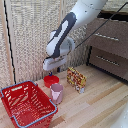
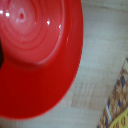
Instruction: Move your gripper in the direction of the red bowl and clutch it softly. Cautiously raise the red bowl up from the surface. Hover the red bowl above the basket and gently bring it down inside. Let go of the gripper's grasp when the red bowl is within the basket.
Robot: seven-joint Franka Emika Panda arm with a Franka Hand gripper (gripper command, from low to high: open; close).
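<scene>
the gripper [image 1: 54, 71] hovers right over the red bowl [image 1: 51, 80] beside the basket [image 1: 14, 90], its fingers wide open.

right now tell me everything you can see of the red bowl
The red bowl is small, round and shallow, plain glossy red like plastic. The wrist view shows concentric rings inside it around a small centre mark, with light glinting off them, and nothing in it. It sits upright on the wooden surface, directly under the gripper, whose fingers reach down about to its rim; it is not grasped. The pink cup stands just in front, the basket to the exterior view's left.
</scene>
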